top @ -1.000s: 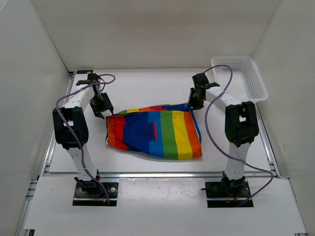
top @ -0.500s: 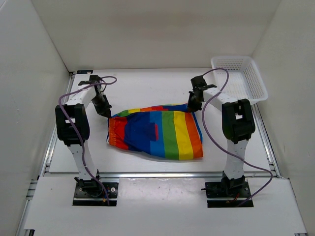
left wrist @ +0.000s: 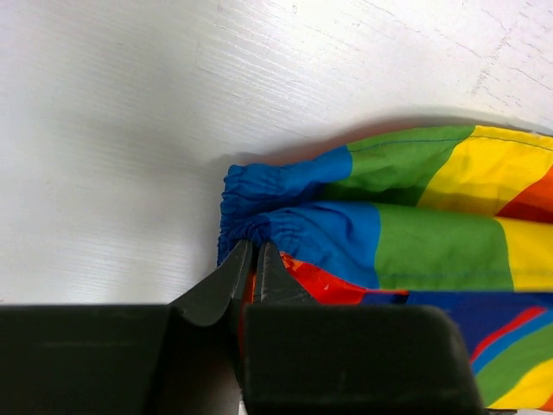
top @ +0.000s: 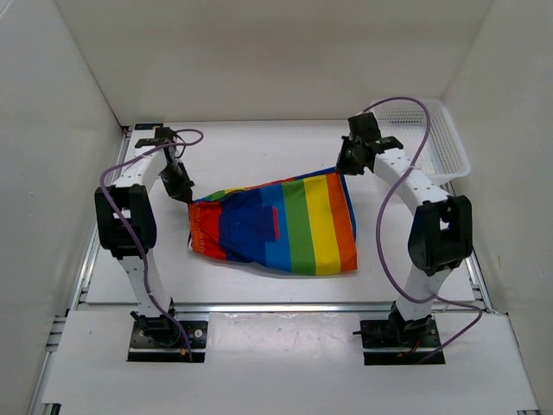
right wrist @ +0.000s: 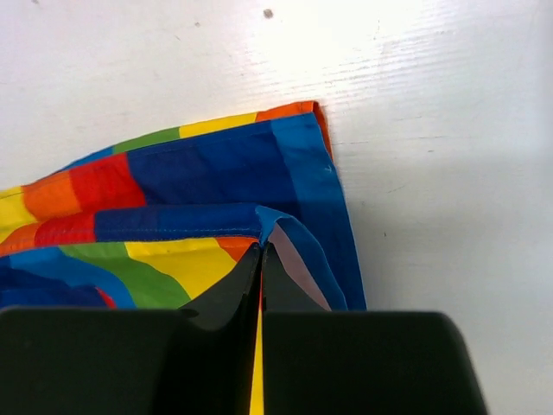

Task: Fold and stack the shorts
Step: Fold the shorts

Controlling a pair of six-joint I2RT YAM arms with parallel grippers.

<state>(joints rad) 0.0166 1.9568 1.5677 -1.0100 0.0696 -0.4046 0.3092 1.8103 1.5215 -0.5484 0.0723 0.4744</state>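
Top external view: your two arms hold the rainbow-striped shorts at two corners on the white tabletop. The shorts are spread out well to the left of the white mesh basket and nearer the arm bases than it is. Your right fingers sit at the corner of the shorts closest to the basket, just left of its near end. That corner, with its orange and yellow stripes, is drawn up into a point toward them. Your left fingers sit at the corner farthest from the basket, where the red end with the gathered waistband begins. The stripes run from red and dark blue on the side away from the basket, through light blue, green and yellow, to orange on the side facing it.

Left wrist view: your left fingers are pressed together on the shorts. A sliver of red cloth shows between the tips, and the puckered blue waistband bunches just beyond them.

Right wrist view: your right fingers are likewise closed tight, pinching a folded blue hem of the shorts. Yellow and orange cloth shows under the fold. The layer below lies flat on the tabletop.
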